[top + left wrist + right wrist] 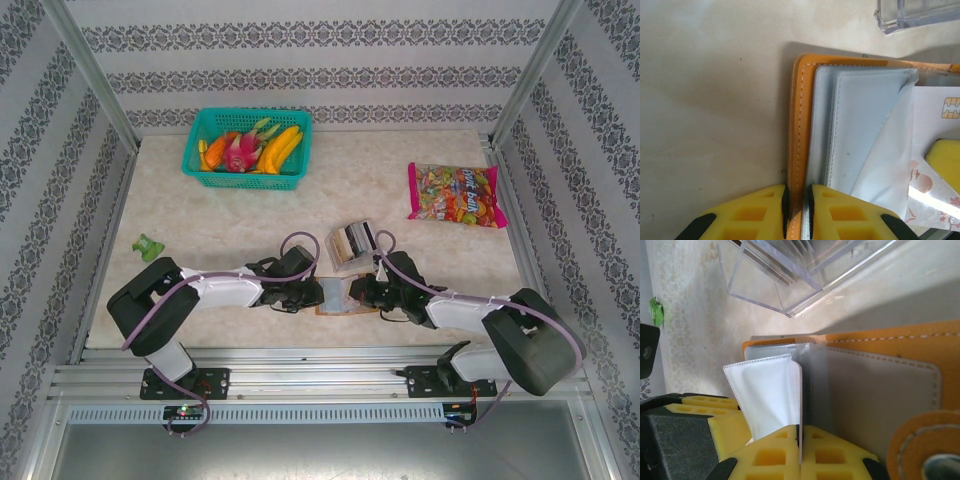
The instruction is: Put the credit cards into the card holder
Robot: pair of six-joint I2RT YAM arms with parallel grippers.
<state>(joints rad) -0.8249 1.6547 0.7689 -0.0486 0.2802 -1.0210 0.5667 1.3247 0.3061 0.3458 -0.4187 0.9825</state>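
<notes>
The orange-brown card holder (338,298) lies open on the table between both arms, its clear sleeves (860,120) fanned up. My left gripper (796,192) is shut on its stitched orange edge (799,125). Shut on a white credit card (800,400), seen edge-on, is my right gripper (800,432). The card's far end sits against a lifted sleeve (767,390). From the left wrist the same card (935,107) shows its gold chip, partly under that sleeve. More credit cards stand in the clear box (352,243). In the top view the left gripper (315,293) and right gripper (365,292) have a clear gap between them.
The clear plastic box (790,285) stands just beyond the card holder. A teal basket of toy fruit (248,148) is at the back left. A candy bag (455,195) lies at the back right, and a small green object (149,246) at the left.
</notes>
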